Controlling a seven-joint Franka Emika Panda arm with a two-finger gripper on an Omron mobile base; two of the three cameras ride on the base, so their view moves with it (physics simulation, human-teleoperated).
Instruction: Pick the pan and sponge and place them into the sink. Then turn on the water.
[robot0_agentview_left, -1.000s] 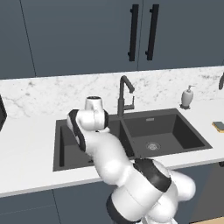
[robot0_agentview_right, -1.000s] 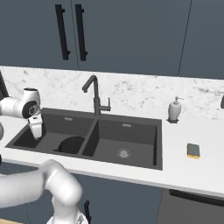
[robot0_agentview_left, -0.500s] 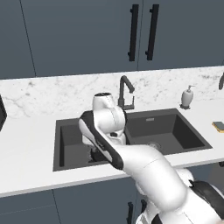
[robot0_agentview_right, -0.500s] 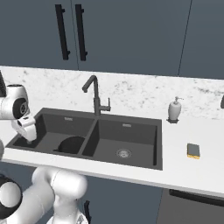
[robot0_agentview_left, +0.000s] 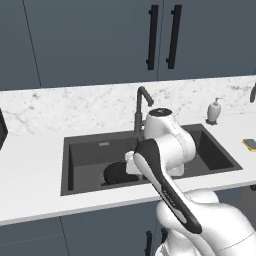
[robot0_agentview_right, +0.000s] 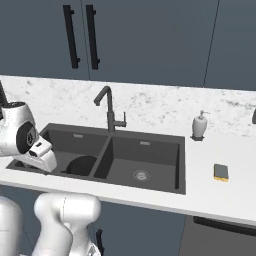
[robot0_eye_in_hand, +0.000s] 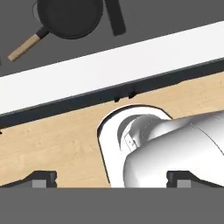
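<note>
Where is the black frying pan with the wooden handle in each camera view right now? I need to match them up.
Left base view: round black frying pan lies in the sink's left basin, partly behind the arm.
Right base view: it sits in the left basin, near the divider.
Hand view: it is at the top left, light-brown handle pointing lower left.
Shared landmark: the dark grey double-basin sink.

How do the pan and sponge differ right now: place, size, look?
Place: the pan lies in the left basin of the sink; the sponge sits on the counter right of the sink.
Size: the pan takes up much of its basin; the sponge is far smaller.
Look: the pan is round and black with a wooden handle; the sponge is a flat yellow block with a dark top.
Shared: both rest free of the fingers.
</note>
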